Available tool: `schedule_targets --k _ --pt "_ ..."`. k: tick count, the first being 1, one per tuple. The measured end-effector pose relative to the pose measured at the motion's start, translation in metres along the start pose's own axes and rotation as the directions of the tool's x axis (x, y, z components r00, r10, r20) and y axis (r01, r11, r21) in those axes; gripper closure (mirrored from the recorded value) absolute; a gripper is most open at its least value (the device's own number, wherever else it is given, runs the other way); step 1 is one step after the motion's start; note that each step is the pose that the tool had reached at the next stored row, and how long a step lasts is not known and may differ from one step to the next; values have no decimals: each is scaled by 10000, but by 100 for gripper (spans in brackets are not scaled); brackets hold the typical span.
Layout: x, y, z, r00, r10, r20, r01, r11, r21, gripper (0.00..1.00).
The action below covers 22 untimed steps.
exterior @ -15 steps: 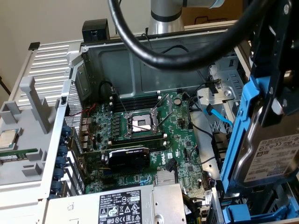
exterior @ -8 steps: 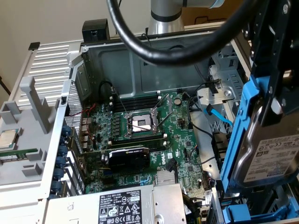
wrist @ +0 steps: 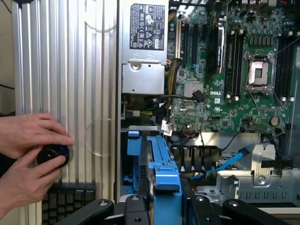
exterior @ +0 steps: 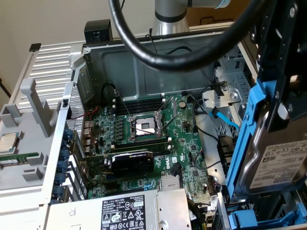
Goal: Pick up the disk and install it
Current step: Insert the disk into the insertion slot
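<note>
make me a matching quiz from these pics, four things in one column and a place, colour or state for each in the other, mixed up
Things:
1. disk
2. power supply box
3. CPU socket
4. person's hands

Descriptions:
a. resting on a black knob
b. sitting on the green motherboard
c. grey, with a black printed label
d. clipped in a blue carrier, held by the gripper

Pairs: 1-d, 2-c, 3-b, 4-a
</note>
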<state>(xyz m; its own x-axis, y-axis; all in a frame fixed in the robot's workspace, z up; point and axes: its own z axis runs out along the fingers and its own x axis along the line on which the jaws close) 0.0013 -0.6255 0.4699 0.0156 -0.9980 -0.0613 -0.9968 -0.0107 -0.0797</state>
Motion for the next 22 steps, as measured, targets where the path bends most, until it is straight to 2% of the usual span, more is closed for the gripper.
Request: schedule_targets --k 3,15,22 --pt "2 1 10 10000 29 0 -29 10000 0 64" --pt "-10 1 30 9999 116 -8 -116 9999 -67 64" --pt "5 -14 31 9999 120 -8 -120 9999 -80 64"
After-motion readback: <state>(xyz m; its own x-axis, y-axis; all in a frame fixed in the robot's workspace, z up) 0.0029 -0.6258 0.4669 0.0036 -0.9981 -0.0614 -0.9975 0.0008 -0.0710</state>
